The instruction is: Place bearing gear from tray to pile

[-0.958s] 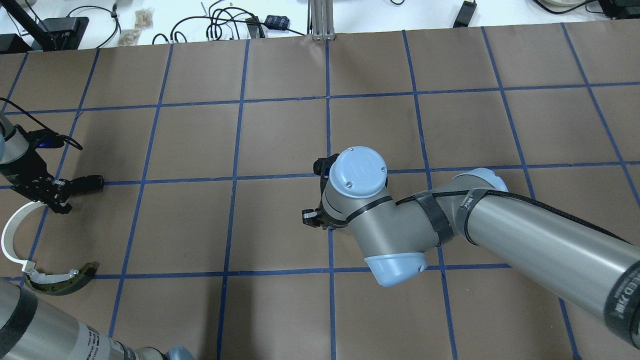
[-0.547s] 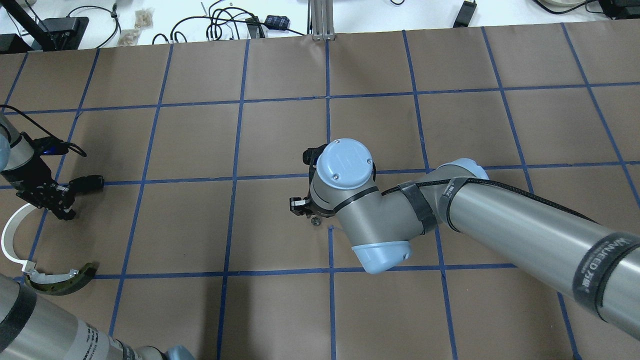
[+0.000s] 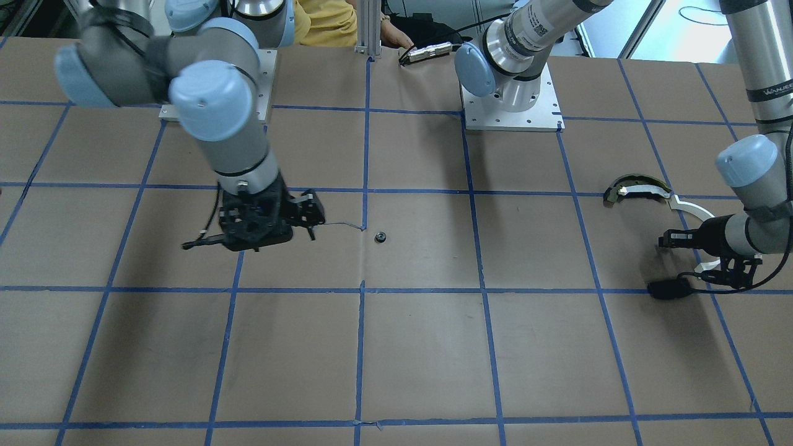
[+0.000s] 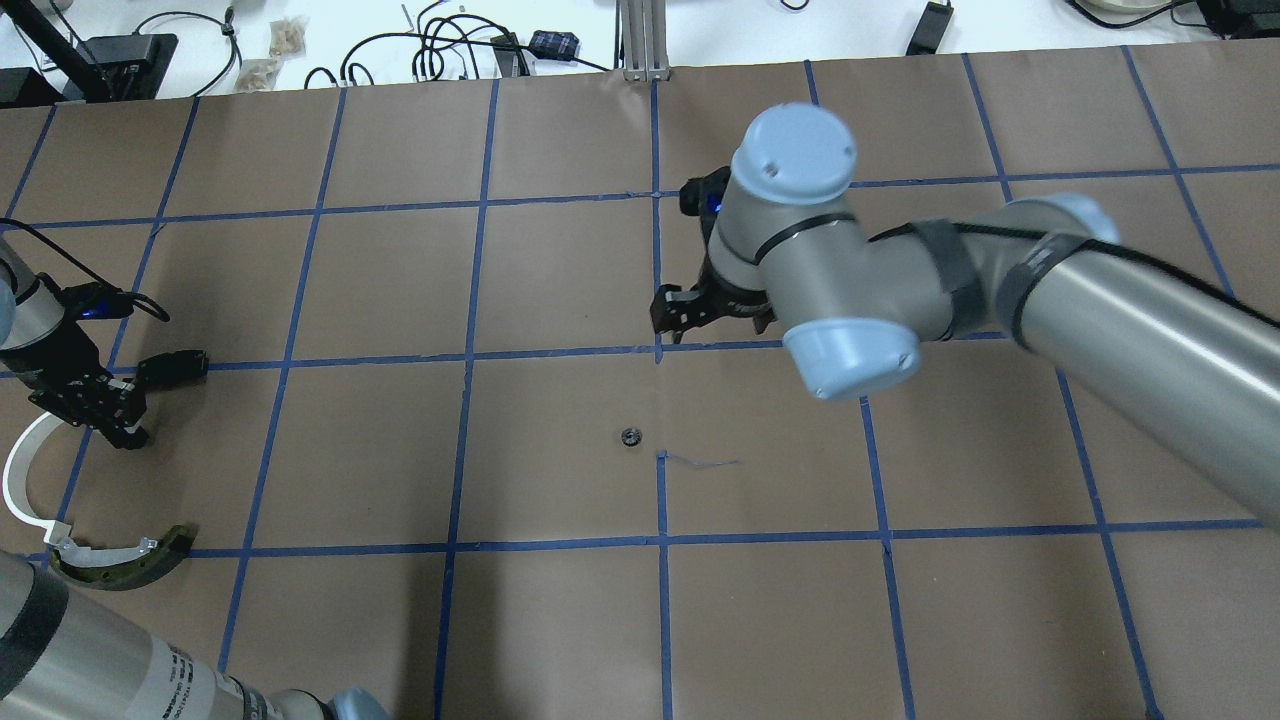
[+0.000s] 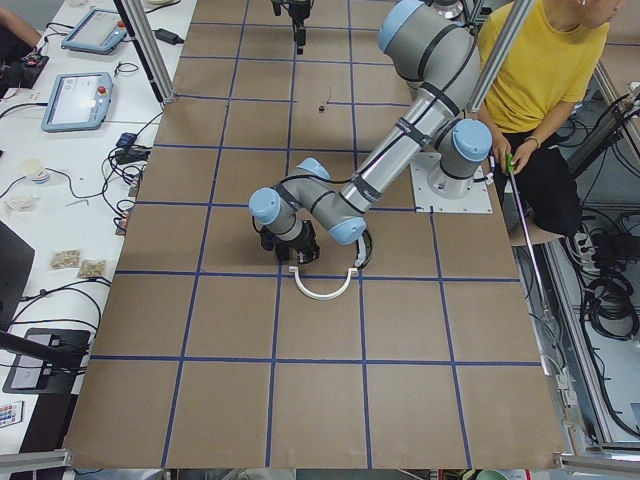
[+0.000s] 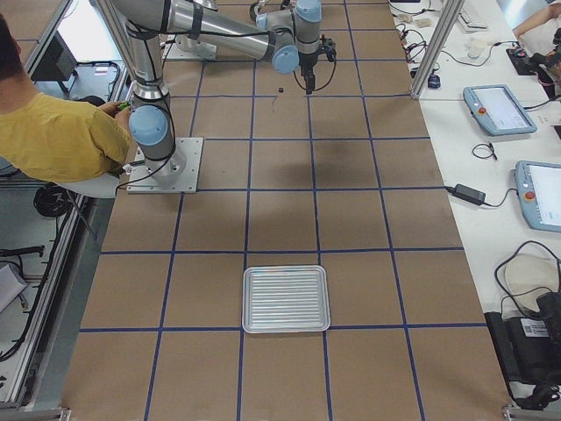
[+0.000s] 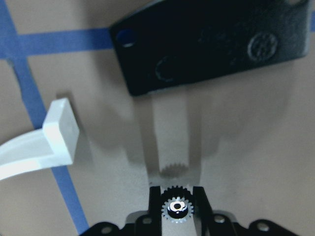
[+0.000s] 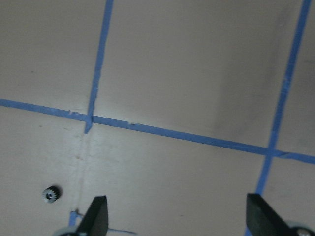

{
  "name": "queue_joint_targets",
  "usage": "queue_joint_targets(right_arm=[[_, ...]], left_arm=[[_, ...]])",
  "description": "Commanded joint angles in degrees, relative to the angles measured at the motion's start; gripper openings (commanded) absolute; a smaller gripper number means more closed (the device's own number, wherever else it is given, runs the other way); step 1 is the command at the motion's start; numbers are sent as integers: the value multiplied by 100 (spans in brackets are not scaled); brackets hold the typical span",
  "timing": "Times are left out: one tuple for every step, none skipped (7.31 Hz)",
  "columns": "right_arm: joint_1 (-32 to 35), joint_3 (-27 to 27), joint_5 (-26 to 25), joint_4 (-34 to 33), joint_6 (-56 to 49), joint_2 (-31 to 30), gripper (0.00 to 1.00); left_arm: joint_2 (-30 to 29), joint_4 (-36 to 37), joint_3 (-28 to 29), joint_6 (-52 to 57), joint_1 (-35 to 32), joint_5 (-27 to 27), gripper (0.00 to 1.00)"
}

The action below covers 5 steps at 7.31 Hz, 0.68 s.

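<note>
My left gripper (image 4: pixel 122 428) is shut on a small toothed bearing gear (image 7: pixel 177 207), low over the table at the pile. The pile holds a black plate (image 7: pixel 206 44) just ahead of the fingers, a white arc strip (image 4: pixel 18 478) and a dark curved piece with a cream band (image 4: pixel 125 560). A second bearing gear (image 4: pixel 631 436) lies alone on the table's middle and shows in the right wrist view (image 8: pixel 50 194). My right gripper (image 4: pixel 710 315) is open and empty, raised beyond that gear. The silver tray (image 6: pixel 286 299) stands far off on the robot's right.
The table is brown paper with a blue tape grid. A torn tape end (image 4: pixel 700 462) lies right of the loose gear. Cables and small boxes (image 4: pixel 450 45) sit past the far edge. A person in yellow (image 5: pixel 545 70) sits behind the robot's base.
My right gripper has drawn away from the table's middle, up and to the far right, leaving the small gear lying uncovered on the table. My left gripper has shifted only slightly.
</note>
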Motion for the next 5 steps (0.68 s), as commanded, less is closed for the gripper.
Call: queue_joint_targets(right_arm=[[-679, -489, -275, 1327, -573, -740, 100], [-592, -343, -146, 1689, -547, -1205, 100], [-417, -324, -110, 1623, -416, -1262, 100], [-389, -463, -179, 1562, -337, -1263, 100], [-336, -803, -197, 1604, -258, -1245, 100]], left_arm=[[21, -91, -12, -45, 23, 10, 44], [30, -178, -3, -54, 23, 10, 61], [65, -387, -3, -89, 23, 1, 73], [109, -511, 6, -420, 14, 1, 79], [136, -504, 101, -597, -73, -94, 92]])
